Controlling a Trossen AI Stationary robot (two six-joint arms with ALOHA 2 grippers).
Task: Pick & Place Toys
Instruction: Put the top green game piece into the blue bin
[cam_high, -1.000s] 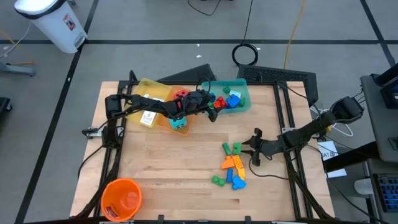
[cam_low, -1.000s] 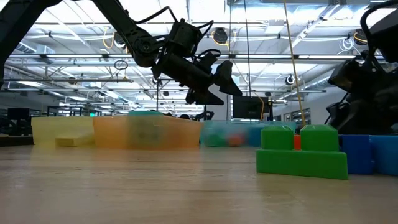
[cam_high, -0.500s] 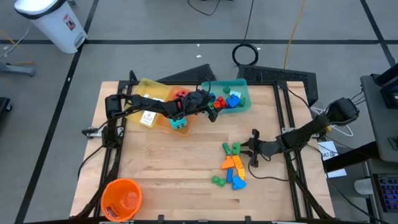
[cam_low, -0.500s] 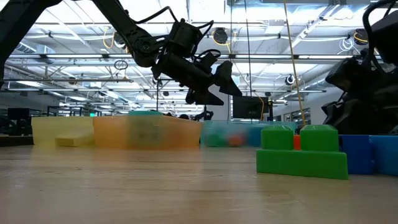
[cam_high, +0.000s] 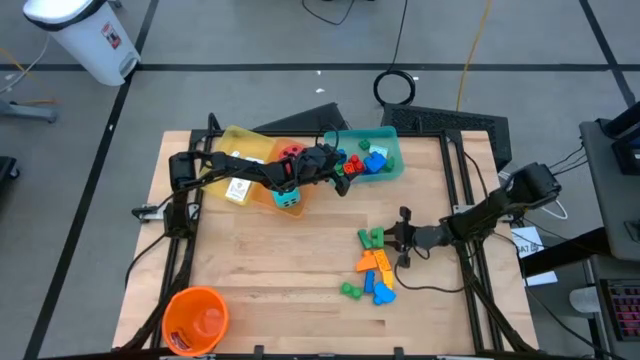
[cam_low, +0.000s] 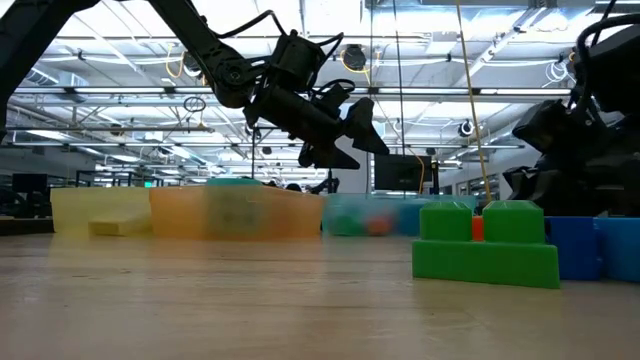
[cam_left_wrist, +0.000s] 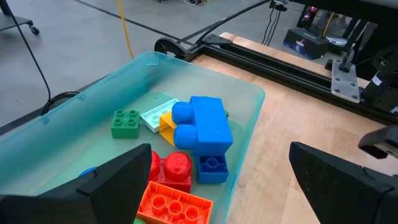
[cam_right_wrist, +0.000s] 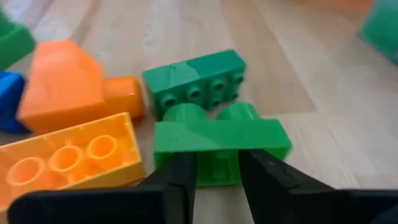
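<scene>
A pile of toy bricks (cam_high: 375, 265) lies on the wooden table right of centre. At its far end are two green bricks. My right gripper (cam_high: 398, 238) reaches in low from the table's right edge. Its fingers stand a narrow gap apart, right in front of the green two-stud brick (cam_right_wrist: 217, 140). The brick lies on its side with its studs pointing away from the gripper. My left gripper (cam_left_wrist: 221, 155) hangs open above the teal tray (cam_left_wrist: 205, 62), which holds blue (cam_left_wrist: 202, 124), red (cam_left_wrist: 171, 168), orange and green bricks. My right gripper comes at the green two-stud brick slanting down from the table's right. Its fingertips (cam_right_wrist: 180, 171) stand in front of the brick's long side (cam_right_wrist: 217, 165). I cannot tell whether they touch it. The brick lies on the table.
An orange brick (cam_right_wrist: 68, 84) and a yellow-orange brick (cam_right_wrist: 68, 158) lie right beside the green ones. At the back stand a yellow tray (cam_high: 240, 150) and an orange tray, with a red die (cam_high: 291, 151) and a cyan die (cam_high: 290, 200). An orange bucket (cam_high: 195, 318) stands at the near left.
My right gripper has moved toward the table's left and a little down, closing in on the green bricks at the pile's far end. The green two-stud brick has shifted slightly to the left; the other bricks lie as before.
</scene>
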